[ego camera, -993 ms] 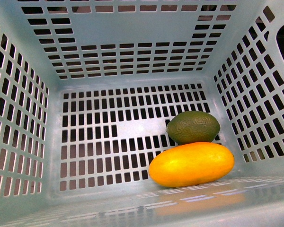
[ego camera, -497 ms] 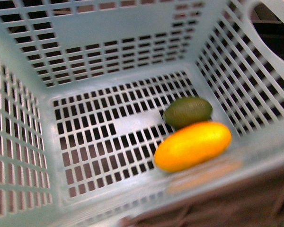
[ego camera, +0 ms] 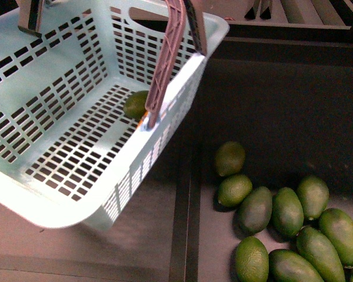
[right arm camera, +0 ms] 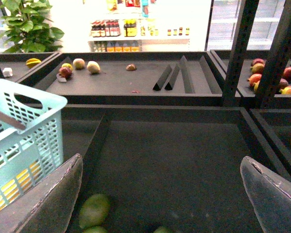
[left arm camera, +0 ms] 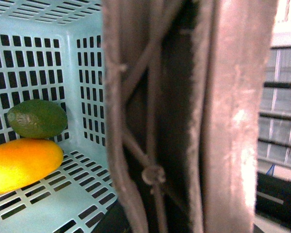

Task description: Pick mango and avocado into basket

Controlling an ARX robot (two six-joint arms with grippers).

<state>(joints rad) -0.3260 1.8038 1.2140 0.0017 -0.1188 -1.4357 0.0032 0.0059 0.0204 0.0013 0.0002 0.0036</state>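
Observation:
The teal basket [ego camera: 59, 88] hangs tilted at the left of the front view, above the dark shelf. Its brown handle [ego camera: 165, 64] stands up along the near wall. My left gripper [left arm camera: 184, 145] is shut on the handle [left arm camera: 131, 121], which fills most of the left wrist view. The avocado [left arm camera: 37, 118] and the yellow-orange mango [left arm camera: 19, 164] lie side by side on the basket floor, touching. In the front view the avocado [ego camera: 135, 104] shows behind the handle and the mango is almost hidden. My right gripper [right arm camera: 160, 204] is open and empty over the dark bin.
Several loose green avocados [ego camera: 282, 223] are piled in the dark bin at the lower right. A raised divider [ego camera: 185, 194] runs between the bin and the space under the basket. Far shelves hold other fruit [right arm camera: 77, 65], and black posts [right arm camera: 240, 48] stand to the right.
The basket has moved away from the camera and to the left, from filling the front view to hanging tilted. The bin with the avocado pile has come into view. The fruit stayed inside.

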